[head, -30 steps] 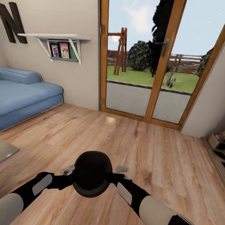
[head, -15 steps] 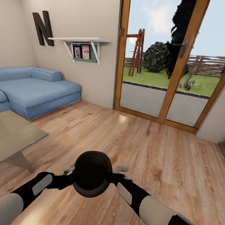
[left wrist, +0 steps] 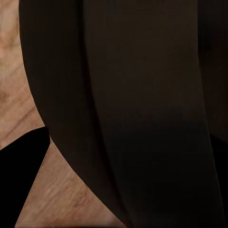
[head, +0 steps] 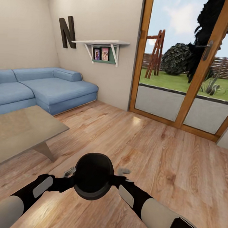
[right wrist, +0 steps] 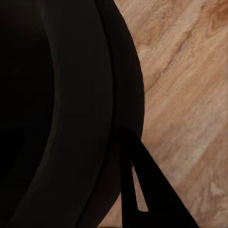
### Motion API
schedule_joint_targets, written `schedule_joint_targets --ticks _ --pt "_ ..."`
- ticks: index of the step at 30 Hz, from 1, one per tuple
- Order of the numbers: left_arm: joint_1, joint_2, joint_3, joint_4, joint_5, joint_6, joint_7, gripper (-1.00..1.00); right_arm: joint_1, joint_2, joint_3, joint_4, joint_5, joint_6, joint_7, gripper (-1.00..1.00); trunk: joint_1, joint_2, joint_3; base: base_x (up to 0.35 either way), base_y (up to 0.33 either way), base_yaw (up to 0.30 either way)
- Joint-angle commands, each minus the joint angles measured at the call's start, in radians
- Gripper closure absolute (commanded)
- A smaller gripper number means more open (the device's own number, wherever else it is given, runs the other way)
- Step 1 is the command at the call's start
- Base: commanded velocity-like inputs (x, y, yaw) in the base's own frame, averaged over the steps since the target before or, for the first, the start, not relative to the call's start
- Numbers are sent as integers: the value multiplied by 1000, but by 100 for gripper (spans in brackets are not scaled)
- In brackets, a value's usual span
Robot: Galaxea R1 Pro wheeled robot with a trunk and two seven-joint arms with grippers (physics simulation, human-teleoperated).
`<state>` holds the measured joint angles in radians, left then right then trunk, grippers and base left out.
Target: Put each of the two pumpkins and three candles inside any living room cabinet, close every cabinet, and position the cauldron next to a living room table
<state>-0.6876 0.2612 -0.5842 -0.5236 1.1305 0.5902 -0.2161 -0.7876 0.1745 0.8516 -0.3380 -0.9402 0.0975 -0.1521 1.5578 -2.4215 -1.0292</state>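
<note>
The cauldron, a round matte black pot, hangs above the wooden floor between my two arms, low in the middle of the head view. My left gripper is shut on its left rim and my right gripper on its right rim. The cauldron's dark wall looms close in the left wrist view, and its rim and belly in the right wrist view, with floor behind. The low table with its glossy grey top stands to my left front, a short way from the cauldron. Pumpkins, candles and cabinet are out of view.
A blue corner sofa runs along the left wall behind the table. A wooden-framed glass door to the garden is ahead on the right. A white wall shelf hangs beside it. Bare wooden floor stretches ahead.
The camera has turned to the left, so the door slid right in the picture and the table and sofa came further into view. The arms and cauldron keep their place.
</note>
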Motion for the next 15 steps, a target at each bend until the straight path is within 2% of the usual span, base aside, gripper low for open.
schedule_joint_targets --ticks 1,15 --pt "-1 2 2 1 -3 0 -3 100 -1 0 2 -17 1 2 37 100 0 -1 -1 -90 0 269" --pt "-1 1 2 0 -3 1 -3 100 -1 0 3 -17 3 2 39 100 0 -1 -1 -20 0 269"
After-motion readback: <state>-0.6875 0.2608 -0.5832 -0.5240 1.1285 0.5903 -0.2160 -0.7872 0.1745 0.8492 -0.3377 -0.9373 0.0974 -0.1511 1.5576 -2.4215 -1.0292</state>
